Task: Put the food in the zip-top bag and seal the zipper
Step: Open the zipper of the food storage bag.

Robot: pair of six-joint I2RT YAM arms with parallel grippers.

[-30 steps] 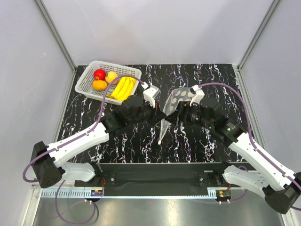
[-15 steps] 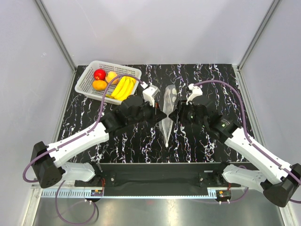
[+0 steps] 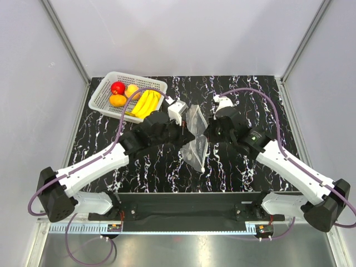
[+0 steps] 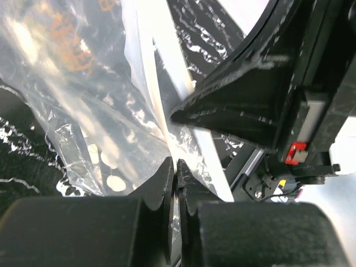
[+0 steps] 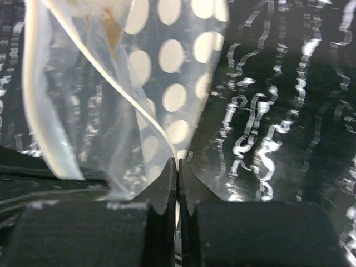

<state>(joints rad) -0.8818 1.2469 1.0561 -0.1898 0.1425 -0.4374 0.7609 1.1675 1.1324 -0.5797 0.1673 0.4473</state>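
1. Top view: the zip-top bag (image 3: 196, 139) sits over the black marbled surface (image 3: 245, 167). The left end effector (image 3: 187, 136) is at its left edge and the right end effector (image 3: 204, 133) at its right edge. Well apart, up and left of the bag, the white basket (image 3: 150, 82) holds the bananas (image 3: 146, 103), red fruit (image 3: 118, 87), orange fruit (image 3: 117, 100) and yellow-pink fruit (image 3: 132, 89).
2. Left wrist view: the left end effector (image 4: 177, 172) is pinched narrow on the bag's (image 4: 83, 111) clear film, beside the zipper (image 4: 158, 78).
3. Right wrist view: the right end effector (image 5: 178, 169) is clamped on the bag's (image 5: 167, 83) edge, below its white dots.
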